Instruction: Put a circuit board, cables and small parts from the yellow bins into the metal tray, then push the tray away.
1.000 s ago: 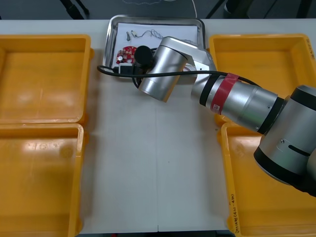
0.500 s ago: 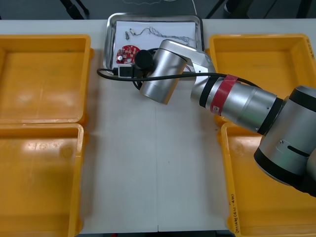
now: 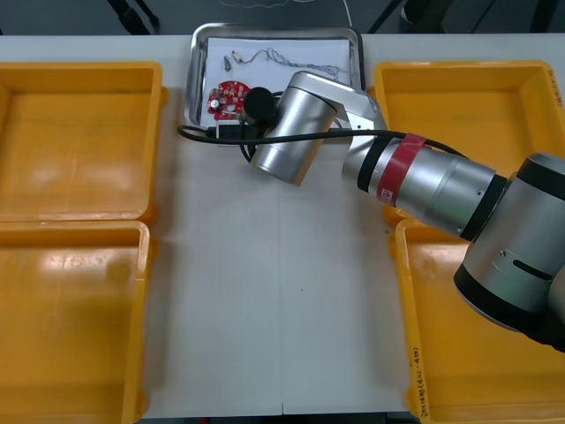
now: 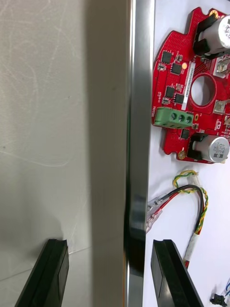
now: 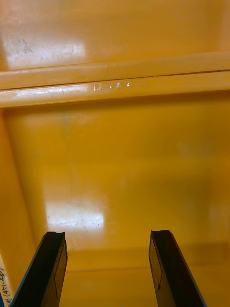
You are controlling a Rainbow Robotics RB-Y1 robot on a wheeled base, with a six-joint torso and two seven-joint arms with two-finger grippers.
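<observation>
1. The metal tray point(image 3: 274, 29) lies at the far middle of your light, smooth table point(image 3: 274, 309). It is a rounded rectangle with a shiny raised rim and a white inside. In the right wrist view that rim point(image 4: 139, 120) is a bright steel band beside the matt table top point(image 4: 57, 96).
2. Four yellow bins flank the table: left far point(image 3: 79, 141), left near point(image 3: 71, 318), right far point(image 3: 468, 97) and right near point(image 3: 441, 353). They are glossy plastic boxes with rounded lips.
3. Your right arm point(image 3: 424, 181), brushed silver cylinders with a red band, reaches across to the tray's near left corner.
4. Your right gripper point(image 4: 110, 244) is spread wide and grips nothing. One black finger point(image 4: 55, 268) is over the table and the other point(image 4: 167, 268) is over the tray's white inside, with the rim running between them.
5. Your left gripper point(image 5: 108, 235) is also wide apart and empty. It hangs over the smooth, reflective floor of a bin point(image 5: 115, 158), and you cannot tell which one.
6. The circuit board point(image 3: 228, 95) lies flat in the tray's near left part. Up close the board point(image 4: 175, 72) is round and red, with a central hole, a green terminal block and two silver cans.
7. A red and yellow cable point(image 4: 199, 206) curls in a loop just beside the board, on the white lining.
8. Thin pale wires point(image 3: 282, 62) trail across the tray's far part.
</observation>
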